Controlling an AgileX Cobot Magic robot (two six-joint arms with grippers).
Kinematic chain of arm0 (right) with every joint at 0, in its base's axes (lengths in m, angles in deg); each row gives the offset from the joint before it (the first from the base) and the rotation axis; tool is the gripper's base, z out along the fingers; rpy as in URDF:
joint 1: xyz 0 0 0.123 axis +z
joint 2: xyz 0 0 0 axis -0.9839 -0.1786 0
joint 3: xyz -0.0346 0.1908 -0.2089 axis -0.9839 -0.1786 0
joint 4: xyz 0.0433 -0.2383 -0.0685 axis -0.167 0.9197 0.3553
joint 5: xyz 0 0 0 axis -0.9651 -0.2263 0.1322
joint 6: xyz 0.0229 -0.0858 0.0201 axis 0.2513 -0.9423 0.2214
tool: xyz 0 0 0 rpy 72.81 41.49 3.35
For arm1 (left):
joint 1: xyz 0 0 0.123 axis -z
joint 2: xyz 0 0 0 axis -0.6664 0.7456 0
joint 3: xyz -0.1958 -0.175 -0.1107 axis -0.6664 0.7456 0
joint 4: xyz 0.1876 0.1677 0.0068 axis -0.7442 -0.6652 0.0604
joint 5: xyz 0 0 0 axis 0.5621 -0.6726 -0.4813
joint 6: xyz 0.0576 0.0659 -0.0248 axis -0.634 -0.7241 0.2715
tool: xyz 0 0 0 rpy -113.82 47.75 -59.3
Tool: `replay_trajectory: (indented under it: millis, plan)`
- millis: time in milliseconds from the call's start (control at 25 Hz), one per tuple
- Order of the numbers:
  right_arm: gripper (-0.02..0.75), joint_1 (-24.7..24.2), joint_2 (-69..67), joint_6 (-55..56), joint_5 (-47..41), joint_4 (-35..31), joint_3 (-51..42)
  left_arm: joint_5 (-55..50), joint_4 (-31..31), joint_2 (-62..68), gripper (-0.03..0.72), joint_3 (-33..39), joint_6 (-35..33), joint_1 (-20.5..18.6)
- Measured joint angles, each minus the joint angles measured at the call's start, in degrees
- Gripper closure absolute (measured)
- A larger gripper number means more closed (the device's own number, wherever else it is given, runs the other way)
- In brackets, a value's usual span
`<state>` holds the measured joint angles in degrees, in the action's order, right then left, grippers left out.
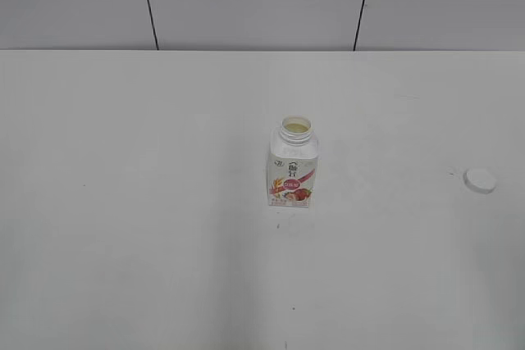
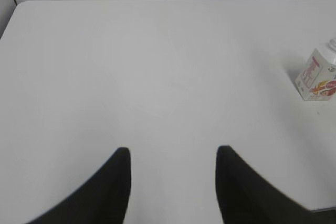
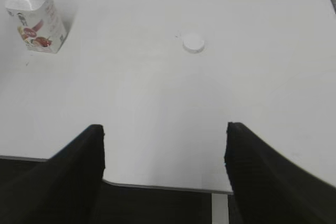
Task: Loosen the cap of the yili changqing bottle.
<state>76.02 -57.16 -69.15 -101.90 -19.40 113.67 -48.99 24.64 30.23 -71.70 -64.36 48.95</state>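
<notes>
Yili changqing bottle (image 1: pixel 292 163) stands upright and uncapped mid-table (image 1: pixel 123 202); the cap (image 1: pixel 480 179) lies well apart to its right. Left gripper (image 2: pixel 173 153) and right gripper (image 3: pixel 165 129) are both spread, empty.

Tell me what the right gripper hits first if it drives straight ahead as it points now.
Probably nothing but bare table. The right gripper is open, and its line runs close to the loose cap, which lies slightly right of centre; depth is unclear. The bottle stands well off to the left.

White table (image 1: pixel 164 202), pale grey panelled wall (image 1: pixel 246 2) with dark vertical seams, even light
</notes>
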Motion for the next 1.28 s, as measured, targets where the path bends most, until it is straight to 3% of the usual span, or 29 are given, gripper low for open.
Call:
replay_trajectory:
  millis: [320,640,1280]
  plan:
    - [0.175,0.00,2.62,6.59,0.13,9.30,-1.41,2.14,0.58,0.00,0.351,2.70,-0.15,0.00]
    - [0.175,0.00,2.69,11.18,4.81,9.49,-3.54,2.28,0.62,0.00,0.352,2.93,-0.28,0.00]
    - [0.175,0.00,2.69,11.56,5.09,9.49,-3.54,2.32,2.53,0.00,0.354,2.93,-2.84,0.00]
